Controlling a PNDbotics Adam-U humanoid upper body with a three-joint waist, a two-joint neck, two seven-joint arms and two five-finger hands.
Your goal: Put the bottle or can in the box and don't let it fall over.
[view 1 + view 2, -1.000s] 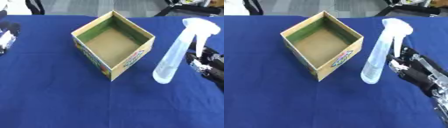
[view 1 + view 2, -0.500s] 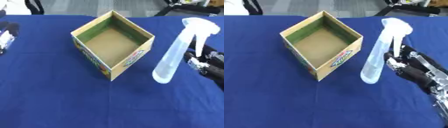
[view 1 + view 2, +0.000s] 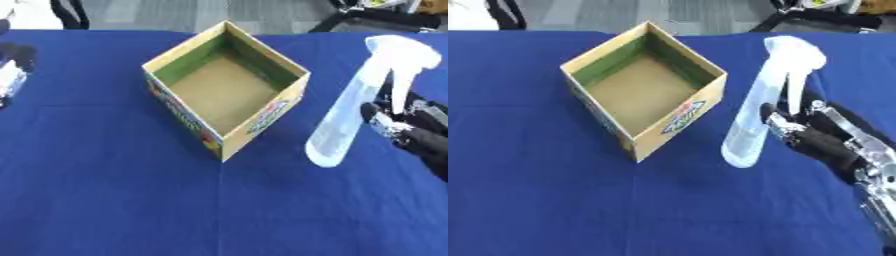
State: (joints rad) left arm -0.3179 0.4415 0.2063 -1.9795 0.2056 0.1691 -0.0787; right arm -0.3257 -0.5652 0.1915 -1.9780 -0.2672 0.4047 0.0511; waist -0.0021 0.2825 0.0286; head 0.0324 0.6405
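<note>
An open box (image 3: 226, 95) sits on the surface (image 3: 114, 200) a little behind the middle, turned so that one corner points toward the robot. A spray bottle (image 3: 765, 102) stands upright to the right of the box, apart from it, its base straight below its head. The right hand (image 3: 815, 137) is just right of the bottle, against its body. The left hand (image 3: 12, 75) lies at the far left edge, well apart from the box.
</note>
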